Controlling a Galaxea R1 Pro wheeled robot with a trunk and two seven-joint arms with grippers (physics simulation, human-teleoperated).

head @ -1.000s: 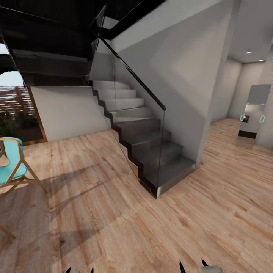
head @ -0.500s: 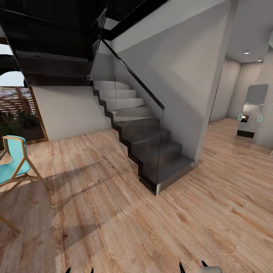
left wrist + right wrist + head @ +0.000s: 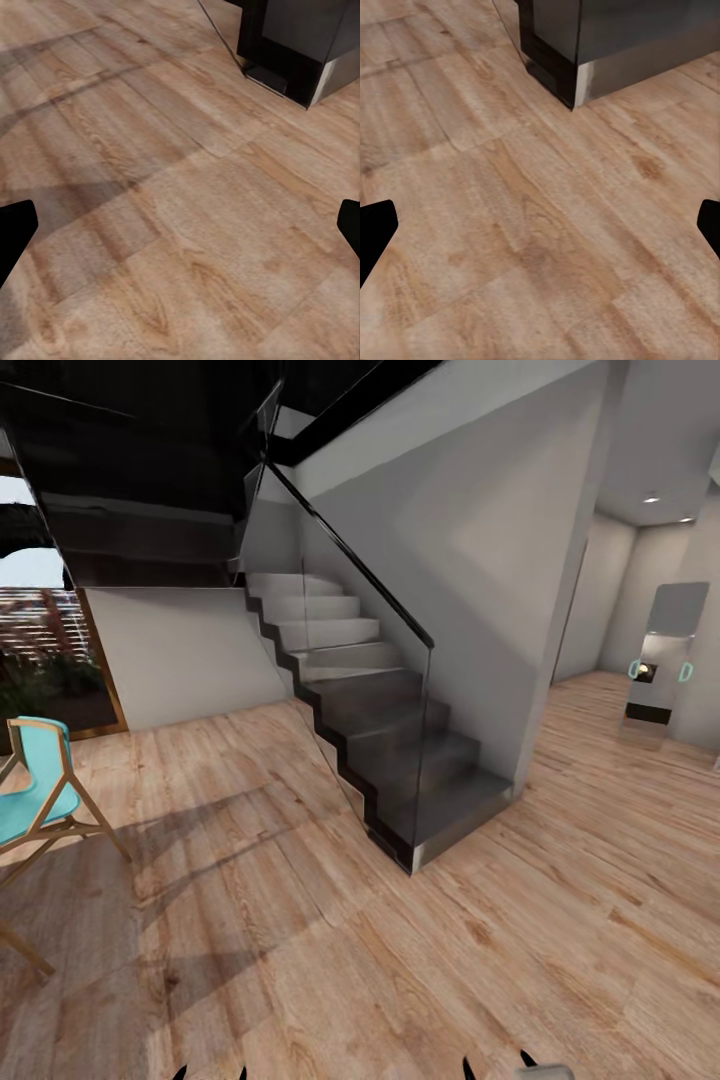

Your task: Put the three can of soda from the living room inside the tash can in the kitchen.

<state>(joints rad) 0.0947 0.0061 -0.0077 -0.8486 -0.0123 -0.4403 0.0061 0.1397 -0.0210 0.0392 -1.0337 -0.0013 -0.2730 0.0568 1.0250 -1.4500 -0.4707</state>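
Both the left pincer (image 3: 180, 229) and the right pincer (image 3: 540, 229) hang spread wide and empty over the wood floor (image 3: 300, 960), near the foot of a dark staircase (image 3: 400, 760) with a glass balustrade (image 3: 340, 660), a turquoise chair (image 3: 35, 790) off left.

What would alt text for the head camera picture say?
A grey staircase with a glass railing rises from a wood floor. A turquoise chair stands at left, and a hallway opens at right.
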